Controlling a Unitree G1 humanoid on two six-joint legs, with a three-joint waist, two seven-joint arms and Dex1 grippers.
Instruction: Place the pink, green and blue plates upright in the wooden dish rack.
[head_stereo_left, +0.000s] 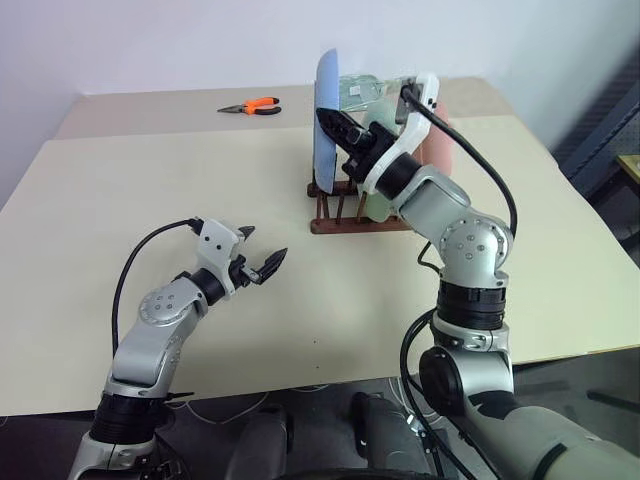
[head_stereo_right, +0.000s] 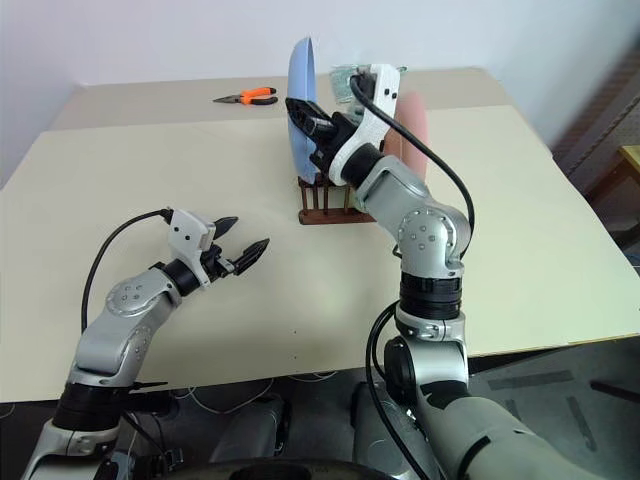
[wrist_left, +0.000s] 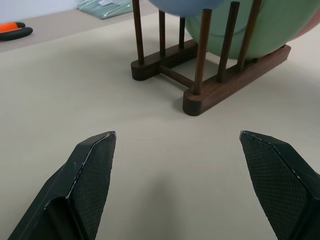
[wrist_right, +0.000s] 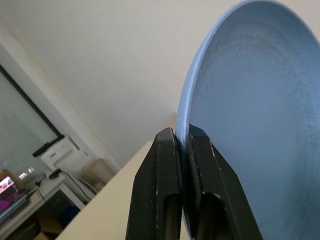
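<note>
Now the right gripper (wrist_right: 181, 142) pinches the blue plate (head_stereo_left: 326, 120) upright in the rack (wrist_left: 210, 85) near the table's (head_stereo_left: 150, 200) far edge, while the left gripper (head_stereo_left: 262, 262) hangs open.

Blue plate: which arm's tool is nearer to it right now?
Right. The right tool is shut on the rim of the blue plate, which stands upright at the wooden dish rack. The left tool is open, well short of the rack over the table.
</note>
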